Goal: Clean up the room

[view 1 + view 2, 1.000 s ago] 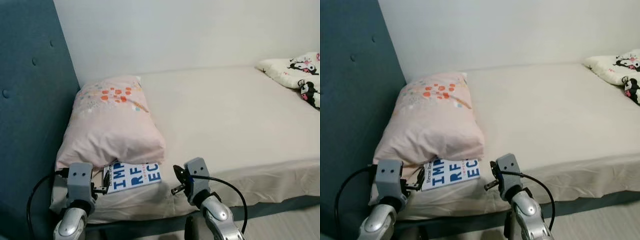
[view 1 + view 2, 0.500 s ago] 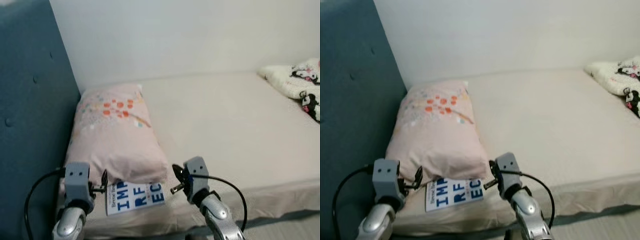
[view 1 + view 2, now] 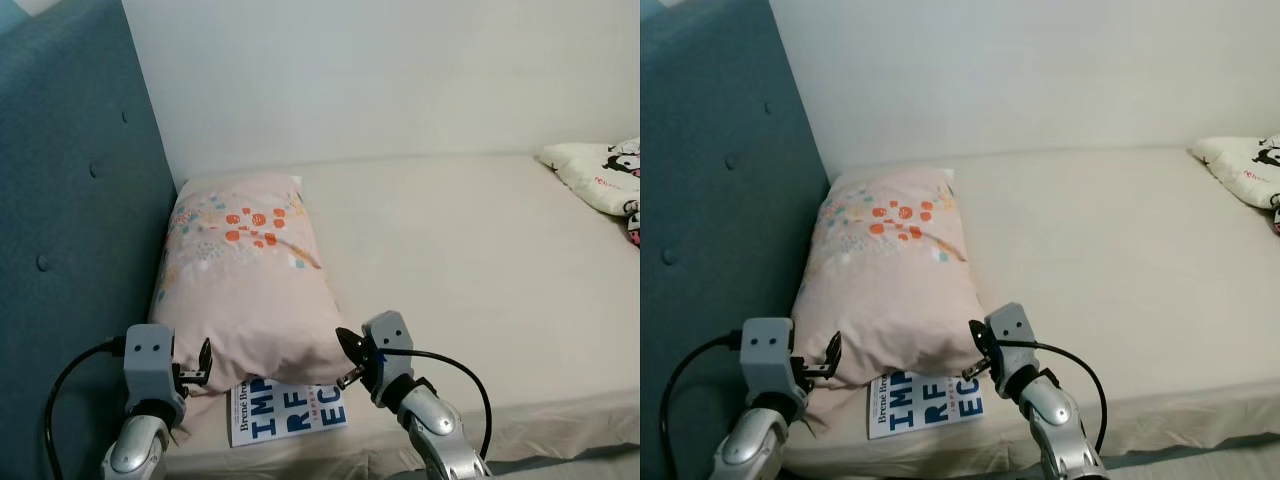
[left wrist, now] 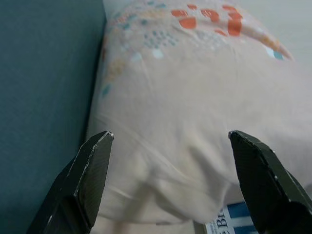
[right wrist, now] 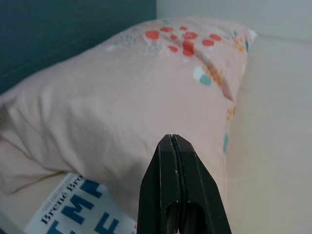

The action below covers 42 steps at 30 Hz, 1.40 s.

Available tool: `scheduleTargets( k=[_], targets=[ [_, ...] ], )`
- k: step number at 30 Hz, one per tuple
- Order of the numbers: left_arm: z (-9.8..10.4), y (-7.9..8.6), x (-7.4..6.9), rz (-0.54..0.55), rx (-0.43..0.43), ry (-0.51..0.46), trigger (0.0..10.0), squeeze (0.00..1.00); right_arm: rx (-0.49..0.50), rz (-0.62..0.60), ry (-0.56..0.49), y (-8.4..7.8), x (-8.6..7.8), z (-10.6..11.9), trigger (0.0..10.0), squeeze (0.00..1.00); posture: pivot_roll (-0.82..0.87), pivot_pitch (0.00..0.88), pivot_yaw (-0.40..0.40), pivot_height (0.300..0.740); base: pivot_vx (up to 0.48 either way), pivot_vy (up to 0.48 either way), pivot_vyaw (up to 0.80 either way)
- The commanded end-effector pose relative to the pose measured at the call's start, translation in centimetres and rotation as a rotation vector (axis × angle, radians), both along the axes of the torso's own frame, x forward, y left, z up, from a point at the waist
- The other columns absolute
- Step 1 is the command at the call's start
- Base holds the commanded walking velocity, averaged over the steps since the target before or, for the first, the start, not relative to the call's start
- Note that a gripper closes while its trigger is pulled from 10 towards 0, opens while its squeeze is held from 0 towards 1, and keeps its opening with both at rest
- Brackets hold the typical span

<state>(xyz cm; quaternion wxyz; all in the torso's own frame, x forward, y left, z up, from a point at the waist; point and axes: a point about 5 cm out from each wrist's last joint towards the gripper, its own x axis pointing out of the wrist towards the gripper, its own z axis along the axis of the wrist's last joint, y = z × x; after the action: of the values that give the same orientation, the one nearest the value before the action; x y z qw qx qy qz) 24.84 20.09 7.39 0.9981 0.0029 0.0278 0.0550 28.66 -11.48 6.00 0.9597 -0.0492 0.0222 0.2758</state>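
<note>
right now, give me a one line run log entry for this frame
left gripper: open, facing pillow | right gripper: shut, near pillow | book: partly under pillow | bed

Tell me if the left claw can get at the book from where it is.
Probably not directly: the open left claw faces the pillow, which covers the book's top edge.

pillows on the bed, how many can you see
2: a pink floral pillow against the blue headboard, lying over a book, and a white cartoon-print one at the far right, cut off by the frame.
</note>
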Motion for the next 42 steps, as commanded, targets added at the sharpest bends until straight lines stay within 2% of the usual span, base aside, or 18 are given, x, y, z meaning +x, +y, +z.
scheduleTargets(
  k=[1,15,21,28,30,32,34,36,38,42],
  targets=[
    [-0.5,0.2,-0.3,0.012,-0.008,0.015,10.0,0.0,0.004,0.014,0.004,0.2,-0.3,-0.1,10.0,0.0,0.04,0.064,-0.04,0.655,0.0,0.0,0.0],
    [-0.5,0.4,-0.6,0.038,-0.024,0.009,10.0,0.0,0.013,0.034,0.003,0.2,-0.3,0.0,10.0,0.0,0.04,0.056,-0.046,0.71,0.0,0.0,0.0],
    [-2.0,0.5,-1.1,0.038,-0.039,0.069,10.0,0.0,0.016,0.058,0.016,0.6,-0.3,-0.1,10.0,0.0,0.04,0.05,-0.047,0.74,0.0,0.0,0.0],
    [-2.6,0.3,-1.1,0.017,-0.008,0.093,10.0,0.0,0.009,0.078,0.035,0.8,-0.2,-0.4,10.0,0.0,0.04,0.046,-0.048,0.74,0.0,0.0,0.0],
    [-3.1,0.4,-1.2,0.018,-0.018,0.116,10.0,0.0,0.001,0.079,0.071,0.9,0.0,-0.8,10.0,0.0,0.04,0.044,-0.046,0.74,0.0,0.0,0.0],
    [-4.2,0.6,-1.7,0.038,-0.033,0.145,10.0,0.0,-0.061,0.085,0.146,1.1,0.0,-2.1,10.0,0.0,0.04,0.044,-0.046,0.74,0.0,0.0,0.0],
    [-5.7,0.4,-2.2,0.005,-0.035,0.211,10.0,0.0,-0.143,0.068,0.224,0.9,-0.2,-3.7,10.0,0.0,0.05,0.044,-0.05,0.74,0.0,0.0,0.0],
    [-5.7,0.4,-2.2,0.005,-0.035,0.211,10.0,0.0,-0.143,0.068,0.224,0.9,-0.2,-3.7,10.0,0.0,0.05,0.044,-0.05,0.74,0.0,0.0,0.0],
    [-6.6,0.2,-2.4,-0.016,-0.033,0.267,10.0,0.0,-0.164,0.029,0.273,0.6,-0.3,-4.7,10.0,0.0,0.05,0.046,-0.052,0.74,0.0,0.0,0.0],
    [-6.7,0.1,-2.3,-0.014,-0.032,0.272,10.0,0.0,-0.165,0.026,0.27,0.6,-0.3,-4.7,10.0,0.0,0.05,0.048,-0.053,0.74,0.0,0.0,0.0]
  ],
)
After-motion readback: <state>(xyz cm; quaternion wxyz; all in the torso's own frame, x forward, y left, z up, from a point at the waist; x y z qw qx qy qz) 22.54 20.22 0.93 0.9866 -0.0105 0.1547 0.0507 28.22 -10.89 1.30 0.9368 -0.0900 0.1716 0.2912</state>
